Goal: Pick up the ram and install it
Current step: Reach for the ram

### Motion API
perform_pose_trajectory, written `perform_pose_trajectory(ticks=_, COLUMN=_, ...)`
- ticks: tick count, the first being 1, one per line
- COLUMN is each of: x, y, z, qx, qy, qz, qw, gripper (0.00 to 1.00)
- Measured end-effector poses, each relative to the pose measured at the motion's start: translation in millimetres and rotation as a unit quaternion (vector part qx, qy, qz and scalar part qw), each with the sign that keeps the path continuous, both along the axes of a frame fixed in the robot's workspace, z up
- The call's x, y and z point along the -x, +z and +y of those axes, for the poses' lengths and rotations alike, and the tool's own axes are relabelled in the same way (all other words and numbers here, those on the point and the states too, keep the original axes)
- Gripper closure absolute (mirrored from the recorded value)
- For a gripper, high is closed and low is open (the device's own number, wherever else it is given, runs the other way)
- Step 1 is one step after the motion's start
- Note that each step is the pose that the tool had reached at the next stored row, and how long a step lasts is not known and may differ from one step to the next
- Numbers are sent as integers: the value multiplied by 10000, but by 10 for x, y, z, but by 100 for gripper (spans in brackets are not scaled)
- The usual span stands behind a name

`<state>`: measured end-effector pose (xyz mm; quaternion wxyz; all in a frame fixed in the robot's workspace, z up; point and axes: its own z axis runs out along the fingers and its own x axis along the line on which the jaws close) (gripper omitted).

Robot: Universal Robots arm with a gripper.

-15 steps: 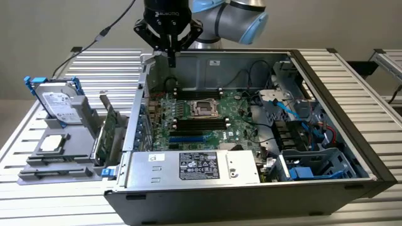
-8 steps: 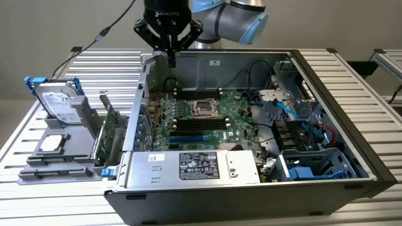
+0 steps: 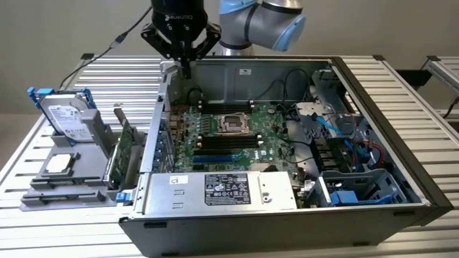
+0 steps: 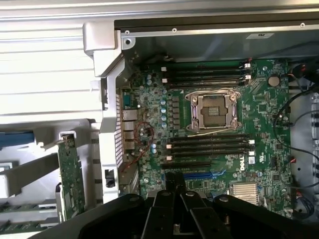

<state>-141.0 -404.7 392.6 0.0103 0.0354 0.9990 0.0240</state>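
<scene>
Tool (image 3: 185, 69): closed, with nothing seen between the fingers; it is held over the far corner of the case on the exterior view's left, well apart from the holder.
Ram (image 4: 25, 208): made out as a narrow green strip lying in a slot of the holder, outside the case; detail is hard to tell.
Counter (image 3: 401, 91): slatted metal; the case and the holder are carried side by side.
Computer case (image 3: 420, 177): lying on its side with the cover off.
Case contents, board: a green motherboard (image 3: 215, 134) is laid flat on the floor of the case, with a metal processor socket (image 3: 233, 122) in the middle.
Case contents, slots: long black memory slots (image 4: 207, 144) are set in two banks, one on each side of the socket.
Case contents, near end: a grey power supply (image 3: 222, 191) with a printed label, and beside it a drive cage (image 3: 358, 188) with blue parts.
Holder (image 3: 43, 201): grey, on the exterior view's left.
Holder contents: a hard drive (image 3: 66, 115) in blue brackets is stood upright at the far end; a square chip (image 3: 59, 163) is laid flat; a large green expansion card (image 3: 123, 150) is stood on edge just beside the case wall.
</scene>
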Motion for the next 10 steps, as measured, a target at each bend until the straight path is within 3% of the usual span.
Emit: perform_pose_trajectory(ticks=10, x=454, y=-21, z=-105, qx=0, qy=0, qz=0, qw=10000, gripper=89)
